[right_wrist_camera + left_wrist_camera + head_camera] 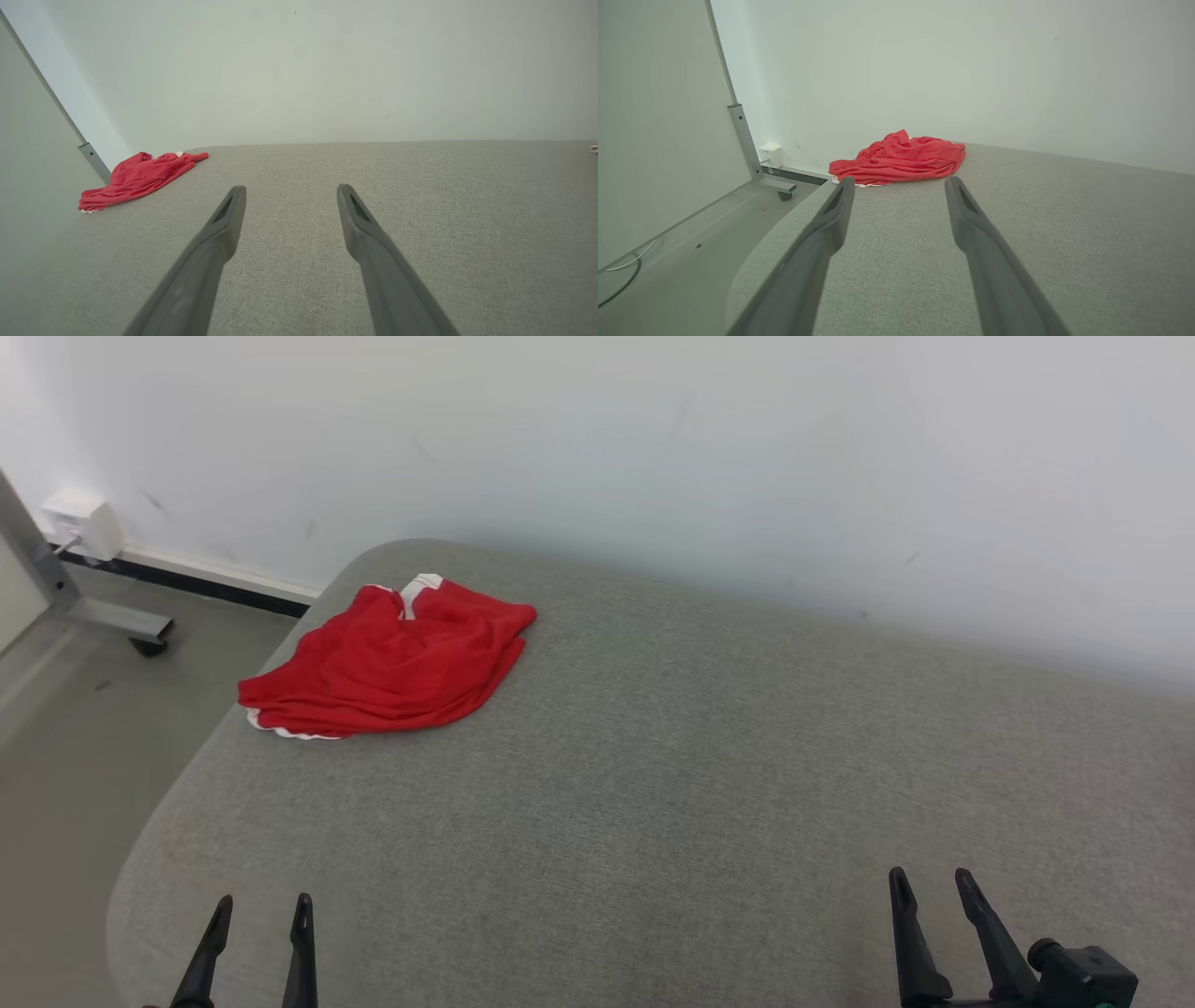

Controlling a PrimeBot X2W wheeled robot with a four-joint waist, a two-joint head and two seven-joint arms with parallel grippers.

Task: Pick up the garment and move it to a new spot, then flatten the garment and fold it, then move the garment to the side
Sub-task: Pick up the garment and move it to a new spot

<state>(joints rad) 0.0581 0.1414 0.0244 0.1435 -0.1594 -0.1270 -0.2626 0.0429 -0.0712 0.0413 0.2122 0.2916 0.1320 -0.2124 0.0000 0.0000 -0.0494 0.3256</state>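
Grippers first: your left gripper (263, 901) sits at seven o'clock in the head view, over the near edge of the grey padded surface (700, 756), with its two dark fingers pointing up toward twelve and spread apart around nothing. Your right gripper (931, 875) sits at five o'clock in the same pose, fingers parted and empty, with part of its dark wrist body showing beside them. Both hang well above the fabric; the tips do not touch it. The red garment (392, 663) with white trim lies crumpled in a loose heap at the far left corner of the surface, about nine o'clock in the head view, well apart from both grippers. From your left gripper it lies at roughly one o'clock, from your right at about ten. Its near hem reaches close to the rounded left edge of the padding. Beyond that edge, at nine o'clock, you see grey floor (56, 756) and a metal frame leg (121, 621) on a caster, with the white wall (653, 448) behind.
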